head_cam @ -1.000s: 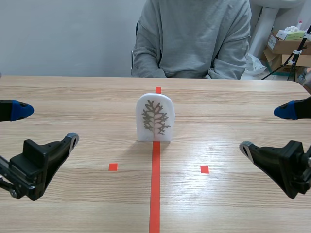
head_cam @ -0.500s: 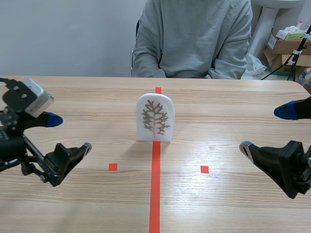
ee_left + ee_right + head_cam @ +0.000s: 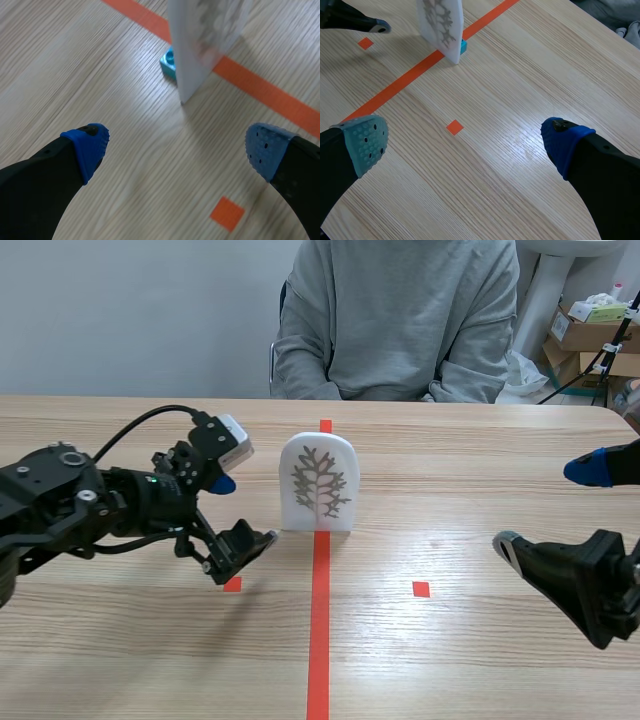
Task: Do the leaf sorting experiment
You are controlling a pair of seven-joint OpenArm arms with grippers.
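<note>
Scene view shows the leaf card [image 3: 319,483], a white arched plate with a pressed leaf skeleton on its face, standing upright on the table [image 3: 480,440]. It stands on the orange-red tape line [image 3: 320,620], which I think marks the middle between the two arms, so either arm can reach it. Just behind the card, touching its foot, a small teal block [image 3: 169,63] seems to work as a stand that keeps the thin card upright.

The left gripper [image 3: 245,510] hangs near the card, on the card's left side, a little above the wood. Its fingers are spread wide and hold nothing. In the left wrist view the card's edge is straight ahead of the gap between them. I judge that the wide spread is there so that the fingers can pass on both sides of the card before pinching it.

The right gripper [image 3: 545,507] is well apart from the card, on its right side, also spread and without load. Probably it waits there so as not to block the other arm. A person [image 3: 395,320] sits beyond the card.
</note>
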